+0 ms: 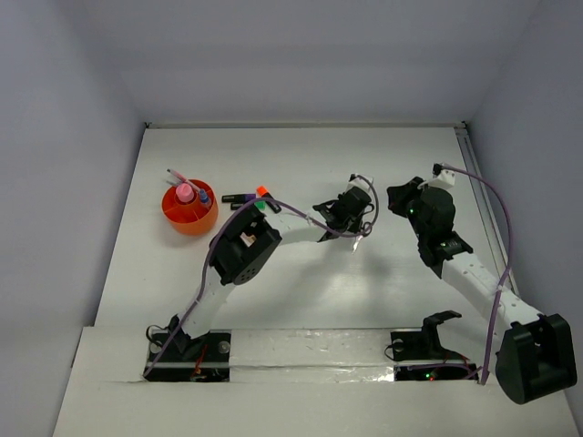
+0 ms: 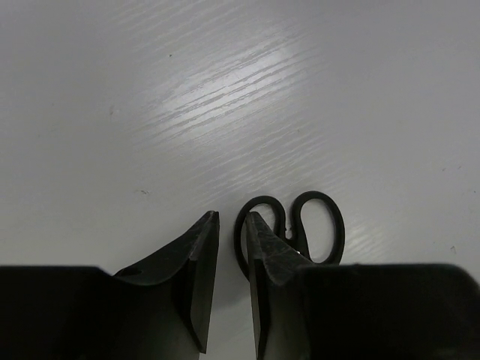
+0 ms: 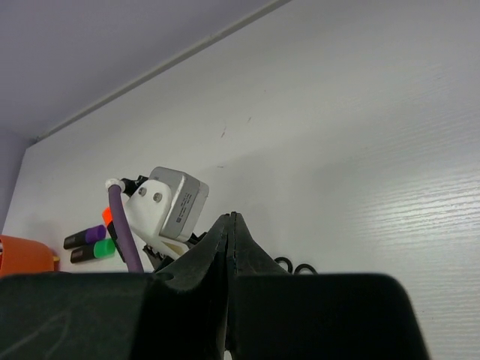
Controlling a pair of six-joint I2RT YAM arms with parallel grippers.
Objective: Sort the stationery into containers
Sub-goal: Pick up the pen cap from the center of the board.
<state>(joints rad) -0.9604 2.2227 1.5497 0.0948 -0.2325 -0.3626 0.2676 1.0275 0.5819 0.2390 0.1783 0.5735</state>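
Observation:
Small black-handled scissors (image 2: 315, 225) lie flat on the white table. My left gripper (image 2: 232, 221) is low over them and open by a narrow gap. The rim of one handle loop lies in that gap, against the right finger (image 2: 262, 240), and is not clamped. In the top view the left gripper (image 1: 351, 223) is at mid-table, with the scissors (image 1: 358, 239) just under it. My right gripper (image 3: 231, 219) is shut and empty, and hovers to the right of the left one (image 1: 399, 196). The orange cup (image 1: 178, 223) stands at the left.
The cup holds a pink-capped bottle (image 1: 185, 192), a blue-capped bottle (image 1: 203, 195) and thin pens. Purple (image 1: 241, 196), orange (image 1: 261, 191) and green (image 1: 260, 207) highlighters lie just right of it, partly under the left arm. A rail runs along the table's right edge (image 1: 483, 200).

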